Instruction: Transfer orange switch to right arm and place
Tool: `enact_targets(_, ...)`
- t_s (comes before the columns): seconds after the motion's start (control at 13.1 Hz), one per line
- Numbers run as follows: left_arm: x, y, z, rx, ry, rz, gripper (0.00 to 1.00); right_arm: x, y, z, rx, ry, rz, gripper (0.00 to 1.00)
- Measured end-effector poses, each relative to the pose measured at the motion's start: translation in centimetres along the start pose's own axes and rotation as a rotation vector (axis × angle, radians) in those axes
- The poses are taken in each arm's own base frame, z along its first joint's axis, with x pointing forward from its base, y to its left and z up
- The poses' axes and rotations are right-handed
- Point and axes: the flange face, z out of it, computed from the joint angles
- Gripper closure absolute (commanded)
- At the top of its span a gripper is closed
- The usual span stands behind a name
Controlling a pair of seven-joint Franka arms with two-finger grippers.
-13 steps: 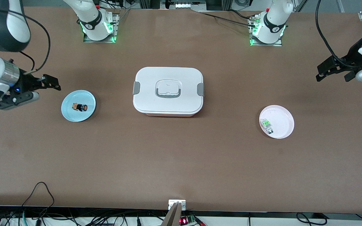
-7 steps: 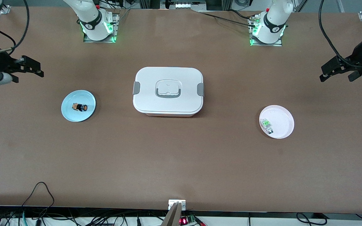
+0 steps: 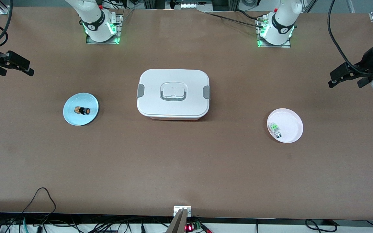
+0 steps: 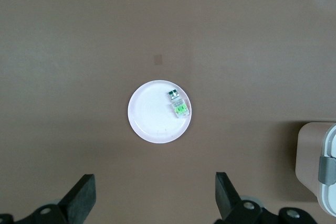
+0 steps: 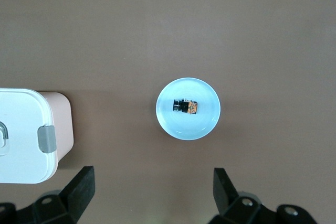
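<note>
The orange switch [image 3: 83, 110] lies on its side on a light blue plate [image 3: 75, 119] toward the right arm's end of the table. It also shows in the right wrist view [image 5: 186, 107] on that plate [image 5: 189, 128]. My right gripper [image 3: 15, 69] is open and empty, up in the air over the table's edge at its own end, well apart from the plate. Its fingers [image 5: 81, 187] frame bare table in the right wrist view [image 5: 152, 192]. My left gripper [image 3: 345, 83] is open and empty over the left arm's end of the table, and its wrist view [image 4: 155, 198] shows bare table between the fingers.
A white lidded box [image 3: 173, 94] with grey clips stands mid-table. A pink plate [image 3: 292, 124] toward the left arm's end holds a small clear-and-green component [image 3: 274, 127], also in the left wrist view [image 4: 178, 104]. Cables hang at the table's near edge.
My right gripper has risen almost straight up, still open. The left gripper has barely shifted. The switch has not moved.
</note>
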Motion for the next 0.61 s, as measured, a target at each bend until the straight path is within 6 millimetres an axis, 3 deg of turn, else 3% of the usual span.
enact_targets(0.61, 0.7, 0.8, 0.5, -0.004, 0.019, 0.015, 0.0, 0.1, 0.2, -1.4, -0.041, 0.025, 0.01, 0.0)
